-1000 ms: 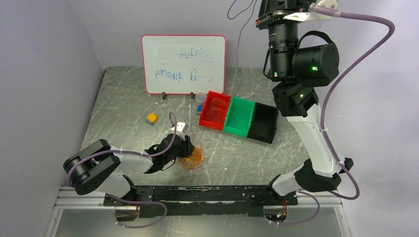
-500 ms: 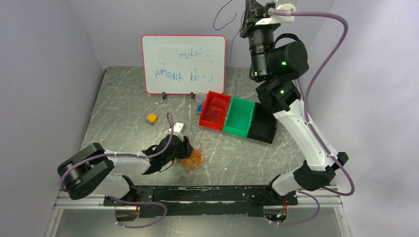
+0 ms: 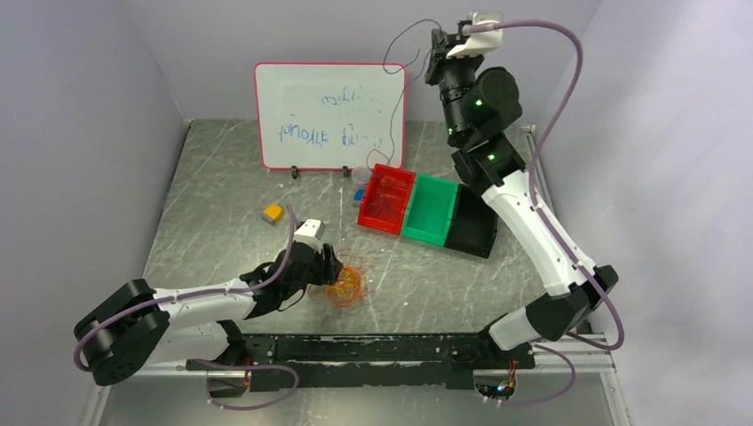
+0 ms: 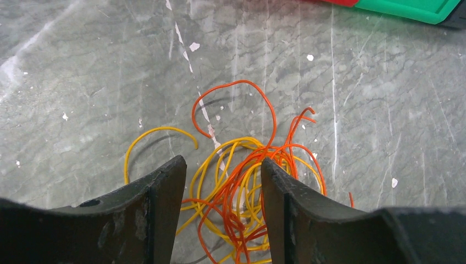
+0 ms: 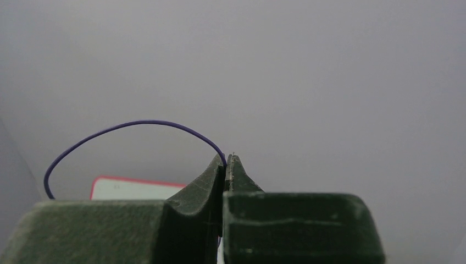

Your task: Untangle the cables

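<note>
A fist-sized tangle of orange and yellow cables [image 3: 348, 284] lies on the grey table near the front. My left gripper [image 3: 335, 270] sits low at its left side. In the left wrist view the tangle [image 4: 247, 181] lies between and beyond the black fingers of the left gripper [image 4: 222, 162], which is open and pinches nothing. High at the back, my right gripper [image 3: 434, 43] is shut on a thin dark purple cable [image 3: 394, 111] that arcs left and dangles in front of the whiteboard. The right wrist view shows that cable [image 5: 137, 123] looping out of the shut right gripper [image 5: 226, 159].
A whiteboard [image 3: 329, 115] stands at the back. A red bin [image 3: 387, 199] with thin wires in it, a green bin [image 3: 431, 209] and a black bin [image 3: 475, 222] sit in a row right of centre. A yellow-grey block [image 3: 273, 213] and a small clear cup [image 3: 361, 175] lie nearby.
My right arm has swung left and come lower, carrying the dark cable with it. My left gripper has opened wider at the tangle and has risen a little.
</note>
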Controlling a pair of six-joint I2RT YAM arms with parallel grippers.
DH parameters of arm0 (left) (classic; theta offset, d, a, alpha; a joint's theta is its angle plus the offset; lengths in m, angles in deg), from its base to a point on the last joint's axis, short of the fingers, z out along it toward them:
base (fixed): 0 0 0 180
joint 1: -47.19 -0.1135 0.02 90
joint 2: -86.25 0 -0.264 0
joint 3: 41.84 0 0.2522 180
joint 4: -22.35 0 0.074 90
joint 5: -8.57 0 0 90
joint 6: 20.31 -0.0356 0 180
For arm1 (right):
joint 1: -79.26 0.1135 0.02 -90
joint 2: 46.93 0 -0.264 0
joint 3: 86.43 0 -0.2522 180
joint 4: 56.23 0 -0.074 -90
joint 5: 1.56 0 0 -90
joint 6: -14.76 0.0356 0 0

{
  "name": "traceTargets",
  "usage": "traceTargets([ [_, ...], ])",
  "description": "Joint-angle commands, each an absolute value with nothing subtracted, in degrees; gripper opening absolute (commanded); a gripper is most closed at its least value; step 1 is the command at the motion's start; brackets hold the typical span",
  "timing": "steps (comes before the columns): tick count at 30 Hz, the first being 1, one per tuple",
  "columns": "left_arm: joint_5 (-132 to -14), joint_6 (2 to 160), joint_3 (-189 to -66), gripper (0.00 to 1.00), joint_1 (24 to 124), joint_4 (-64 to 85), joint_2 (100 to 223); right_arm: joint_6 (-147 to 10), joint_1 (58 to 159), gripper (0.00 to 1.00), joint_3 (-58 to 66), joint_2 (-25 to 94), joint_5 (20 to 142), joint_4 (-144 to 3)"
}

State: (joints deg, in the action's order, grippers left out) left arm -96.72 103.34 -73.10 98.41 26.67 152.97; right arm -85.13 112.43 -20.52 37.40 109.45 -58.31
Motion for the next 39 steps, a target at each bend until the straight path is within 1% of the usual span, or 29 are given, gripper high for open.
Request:
traceTargets([
  [1,-98.43,103.00,-74.09,0.58,98.80,23.48,150.86,-79.63,110.15,0.00,-15.82,37.92,106.87,-59.32],
  [11,-99.10,103.73,-74.70,0.58,98.80,20.27,148.07,-75.42,107.80,0.00,-6.41,37.24,104.31,-59.09],
  [21,-99.36,101.97,-78.29,0.59,98.80,15.37,145.33,-73.42,107.82,0.00,-0.96,37.97,100.38,-60.15],
  [28,-100.10,100.36,-80.62,0.60,98.81,11.17,141.85,-72.73,107.83,0.00,4.12,38.51,99.61,-59.51],
  [39,-99.71,101.19,-79.88,0.60,98.85,9.43,140.05,-72.41,107.83,0.00,11.67,38.86,99.86,-57.59],
])
